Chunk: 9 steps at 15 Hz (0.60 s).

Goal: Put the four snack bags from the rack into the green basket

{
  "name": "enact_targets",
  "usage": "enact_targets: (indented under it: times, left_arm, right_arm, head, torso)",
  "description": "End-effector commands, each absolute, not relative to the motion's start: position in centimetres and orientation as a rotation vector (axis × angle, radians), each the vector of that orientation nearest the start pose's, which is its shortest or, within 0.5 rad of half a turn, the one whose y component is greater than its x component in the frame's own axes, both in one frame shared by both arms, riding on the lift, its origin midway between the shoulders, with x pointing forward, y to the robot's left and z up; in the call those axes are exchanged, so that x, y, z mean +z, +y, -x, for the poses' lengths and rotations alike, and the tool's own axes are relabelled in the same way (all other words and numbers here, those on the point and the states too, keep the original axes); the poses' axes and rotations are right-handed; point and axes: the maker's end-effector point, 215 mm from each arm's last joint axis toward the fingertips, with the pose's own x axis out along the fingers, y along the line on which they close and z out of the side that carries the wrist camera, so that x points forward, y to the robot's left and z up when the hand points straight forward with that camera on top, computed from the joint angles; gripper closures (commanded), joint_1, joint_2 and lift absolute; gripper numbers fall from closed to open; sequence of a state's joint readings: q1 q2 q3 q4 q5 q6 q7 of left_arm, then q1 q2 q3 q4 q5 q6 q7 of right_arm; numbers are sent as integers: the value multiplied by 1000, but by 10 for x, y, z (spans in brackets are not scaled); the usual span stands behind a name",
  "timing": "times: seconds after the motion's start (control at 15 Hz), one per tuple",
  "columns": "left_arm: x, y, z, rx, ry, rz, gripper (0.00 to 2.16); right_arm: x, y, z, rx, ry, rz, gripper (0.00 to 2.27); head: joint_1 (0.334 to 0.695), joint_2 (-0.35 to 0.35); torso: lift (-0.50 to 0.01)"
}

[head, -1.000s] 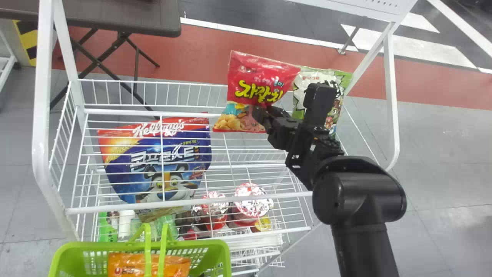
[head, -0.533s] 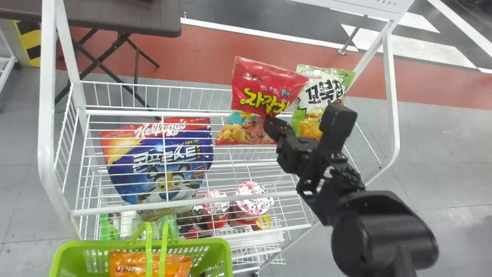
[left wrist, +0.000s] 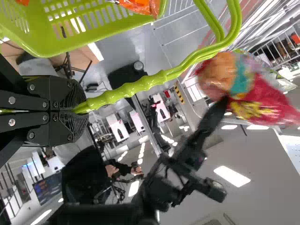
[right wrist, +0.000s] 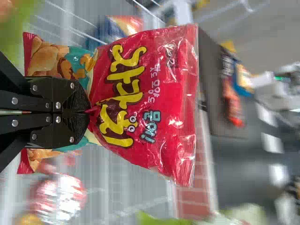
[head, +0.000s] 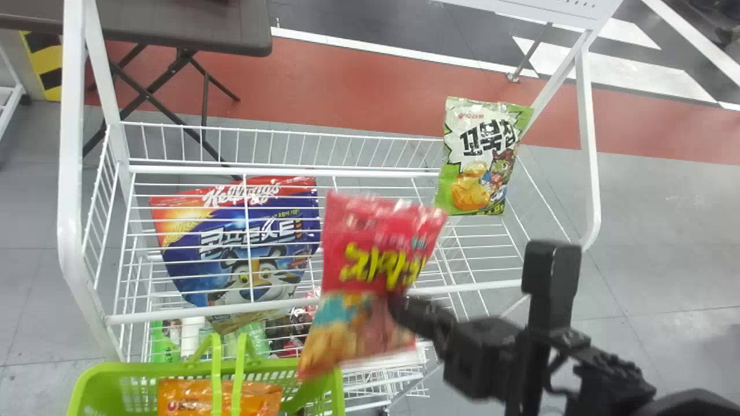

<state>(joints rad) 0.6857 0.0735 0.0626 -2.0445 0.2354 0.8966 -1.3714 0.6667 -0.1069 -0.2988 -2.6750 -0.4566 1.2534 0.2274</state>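
Above the near part of the rack (head: 289, 171), in the head view, a red snack bag (head: 370, 248) is held roughly upright by the right gripper (head: 398, 306). Its lower corner is seen across the right rim of the green basket (head: 341, 375), where an orange bag (head: 185, 398) is lying; whether the rim is touched cannot be told. A green-and-white bag (head: 480, 156) is left at the rack's far right. For a clean drop, the red bag should be brought farther left until its whole lower edge is past the rim, then lowered clear of the raised handles.

In the left wrist view, the basket handle (left wrist: 145, 84) is gripped by the left gripper (left wrist: 83, 110); it is best kept steady for the drop.

In the right wrist view, the red bag is pinched by a fold at its middle. Squeezing harder should be avoided, and the pinch released only low in the basket.
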Motion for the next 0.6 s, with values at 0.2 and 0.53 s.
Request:
enact_targets:
  times: [0.2,0.53]
  left_arm:
    - [-439,45,-151,-1224,796,880,1649]
    - [-440,40,-152,-1224,795,874,1649]
  right_arm:
    - [-420,-168,-203,413,1077,-370,2226]
    - [-488,-143,-168,442,1262,-495,2226]
  head:
    - [695,-350]
    - [695,-350]
  torso:
    - [-8]
    - [-8]
